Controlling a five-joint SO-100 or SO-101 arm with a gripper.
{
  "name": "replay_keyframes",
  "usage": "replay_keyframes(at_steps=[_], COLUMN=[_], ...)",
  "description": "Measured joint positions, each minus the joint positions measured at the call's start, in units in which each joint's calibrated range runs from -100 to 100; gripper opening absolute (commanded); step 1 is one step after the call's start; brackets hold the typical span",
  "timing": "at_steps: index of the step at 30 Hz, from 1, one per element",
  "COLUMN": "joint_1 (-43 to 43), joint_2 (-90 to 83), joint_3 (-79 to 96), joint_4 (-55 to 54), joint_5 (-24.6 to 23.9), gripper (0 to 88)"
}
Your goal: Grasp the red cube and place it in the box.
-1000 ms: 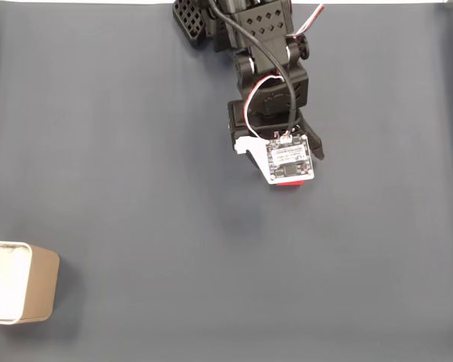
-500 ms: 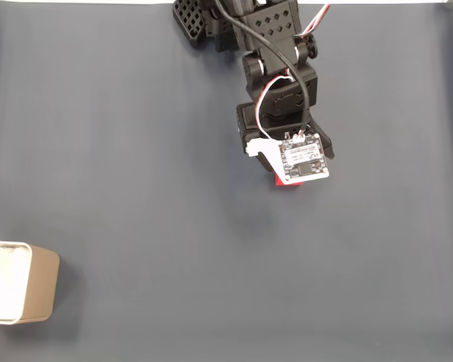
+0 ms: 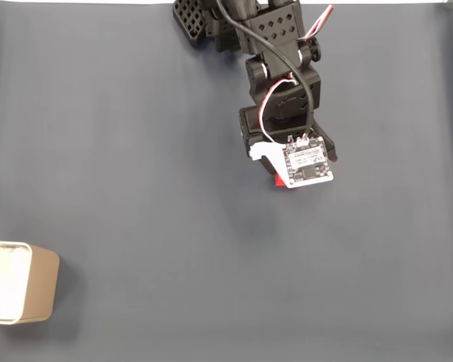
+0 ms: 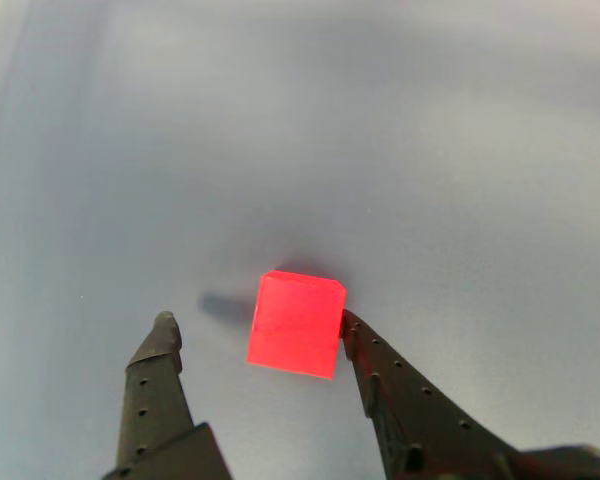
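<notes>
Tan walls and a white interior are shown on the box [image 3: 21, 283], which is set at the far left edge of the fixed view, low in the frame, partly cut off by that edge; it is rested on the dark grey mat [image 3: 136, 151] that covers the table. To the right, well apart from the box, the black arm [image 3: 275, 68] is extended from the top edge downward; a white circuit board [image 3: 308, 164] is carried at its lower end, with red, white and black wires looped above it. A sliver of the cube [image 3: 281, 180] is seen in red at the lower left corner of the board; the rest is hidden beneath it, and the fingers cannot be made out from this side.

In the other view, read left to right, the left finger [image 4: 156, 375] is raised from the bottom edge and is held clear of the cube [image 4: 295, 324], with bare mat [image 4: 430, 150] between them; the cube is seated on the mat, slightly turned; its right face is touched by the tip of the right finger [image 4: 395, 395]. The gripper [image 4: 254, 330] is thus held spread about the cube, with contact on one side alone; nothing is pinched.
</notes>
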Motion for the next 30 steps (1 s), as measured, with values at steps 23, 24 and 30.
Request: replay_keyframes(at_steps=[23,24,30], joint_1=[-0.9,-0.9,-0.5], joint_2=[0.9,0.9,-0.7], joint_3=[-2.5,-3.0,-7.4], joint_4=[4.1,4.9,11.9], joint_5=[1.1,1.2,1.5], gripper=[0.0,0.0,0.0])
